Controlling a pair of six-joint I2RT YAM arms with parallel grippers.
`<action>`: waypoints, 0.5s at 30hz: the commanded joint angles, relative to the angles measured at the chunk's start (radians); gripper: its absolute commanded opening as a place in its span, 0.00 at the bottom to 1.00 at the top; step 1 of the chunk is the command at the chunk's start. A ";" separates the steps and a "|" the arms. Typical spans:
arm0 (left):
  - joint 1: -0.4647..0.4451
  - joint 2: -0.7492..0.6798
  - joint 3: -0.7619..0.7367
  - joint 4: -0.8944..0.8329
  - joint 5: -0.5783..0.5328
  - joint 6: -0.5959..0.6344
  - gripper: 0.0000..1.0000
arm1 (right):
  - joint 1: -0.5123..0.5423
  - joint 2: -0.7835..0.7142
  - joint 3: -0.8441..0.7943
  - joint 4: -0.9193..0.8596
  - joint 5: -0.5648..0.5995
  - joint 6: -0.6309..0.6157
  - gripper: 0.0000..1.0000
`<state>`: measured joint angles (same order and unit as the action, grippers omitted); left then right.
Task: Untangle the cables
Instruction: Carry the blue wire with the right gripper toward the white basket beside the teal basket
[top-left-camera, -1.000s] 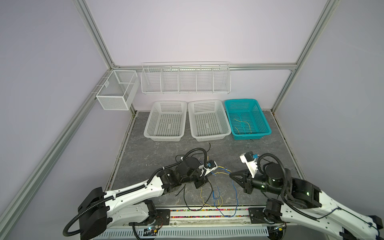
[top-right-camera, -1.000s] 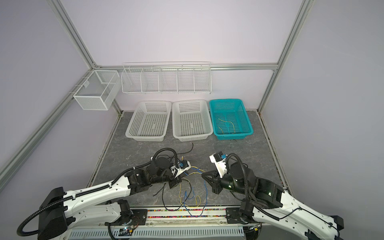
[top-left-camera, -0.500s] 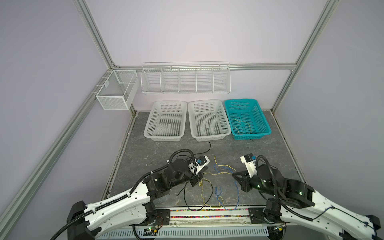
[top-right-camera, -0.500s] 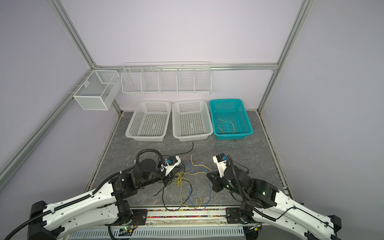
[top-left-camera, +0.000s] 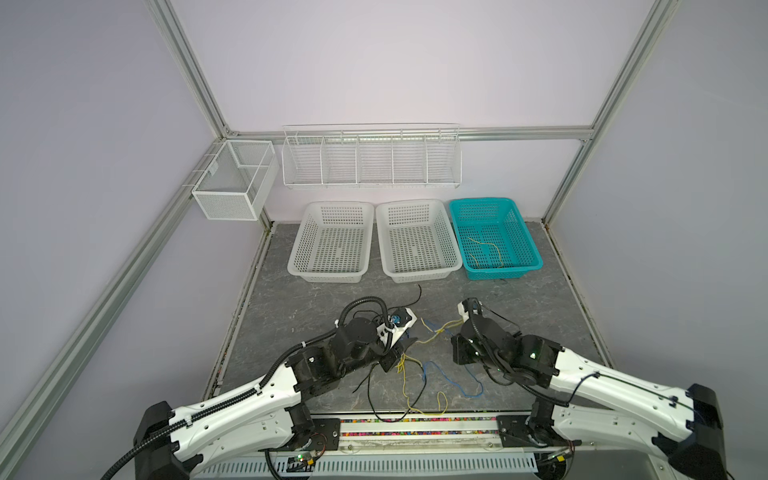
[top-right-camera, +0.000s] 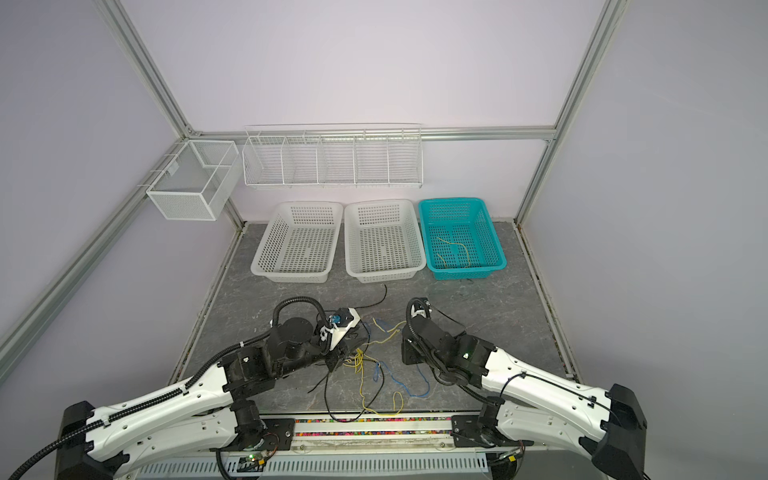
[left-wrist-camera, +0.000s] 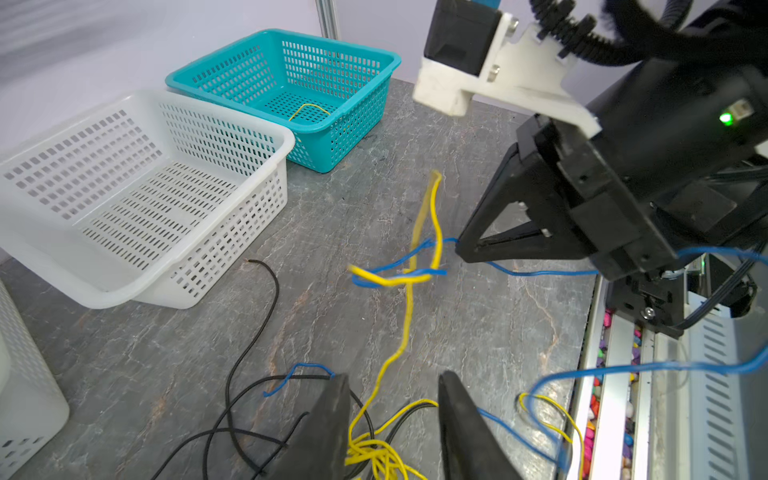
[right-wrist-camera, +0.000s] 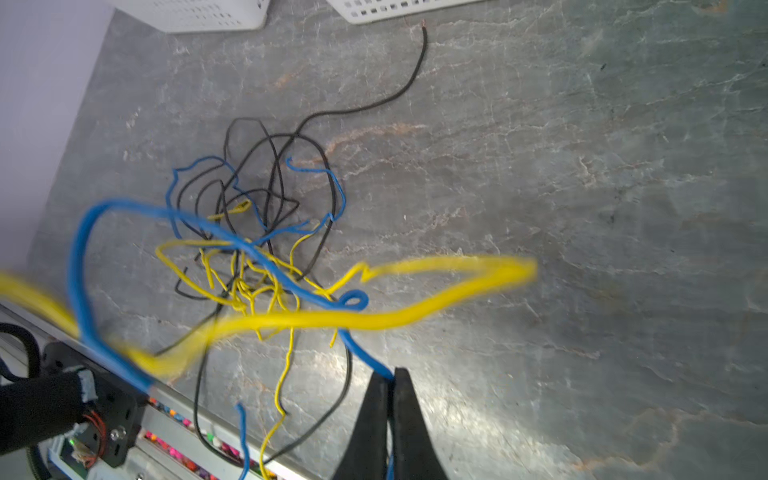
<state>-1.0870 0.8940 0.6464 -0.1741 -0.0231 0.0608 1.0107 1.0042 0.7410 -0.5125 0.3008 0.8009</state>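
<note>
The right gripper (right-wrist-camera: 389, 372) is pressing its jaws together on the blue cable (right-wrist-camera: 357, 347), pinching it right at the tips, and from there the wire is rising off the table in a wide loop. The left gripper (left-wrist-camera: 392, 376) is standing with its jaws apart, leaving a clear gap between the two black fingers (left-wrist-camera: 328, 419). The yellow cable (left-wrist-camera: 409, 316) is passing through that gap with neither finger clamping it. That yellow strand is climbing away from the left claw and crossing the blue one in mid-air close to the right claw's tips, where the two are hooking around each other; its raised bend is showing blurred in the right wrist view. Below and between the claws, the rest of the cables (top-left-camera: 405, 370) are lying in a loose heap on the grey stone-patterned table (top-left-camera: 519, 316), near its front edge. A knot of yellow is sitting in the middle with blue loops beside it. The black cable (right-wrist-camera: 425, 48) is curling in several rings, and one end is trailing off towards the middle white basket (top-left-camera: 419, 276). Further back, another white basket (top-left-camera: 324, 277) is sitting to its left and a teal basket (top-left-camera: 524, 237) to its right, all three in a row. One more yellow wire (top-left-camera: 486, 245) is lying apart from the heap, inside the teal basket.
</note>
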 joint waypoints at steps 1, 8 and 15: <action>-0.002 -0.024 0.006 -0.016 -0.009 -0.002 0.42 | -0.051 0.027 0.001 0.179 -0.113 0.037 0.06; -0.002 -0.033 0.004 -0.022 -0.018 0.007 0.48 | -0.080 0.103 0.009 0.349 -0.293 0.048 0.06; -0.002 -0.077 0.012 -0.028 -0.091 0.004 0.49 | -0.076 0.098 0.083 0.252 -0.248 0.007 0.06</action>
<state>-1.0870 0.8562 0.6464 -0.1989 -0.0608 0.0608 0.9356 1.1397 0.7666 -0.2279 0.0296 0.8223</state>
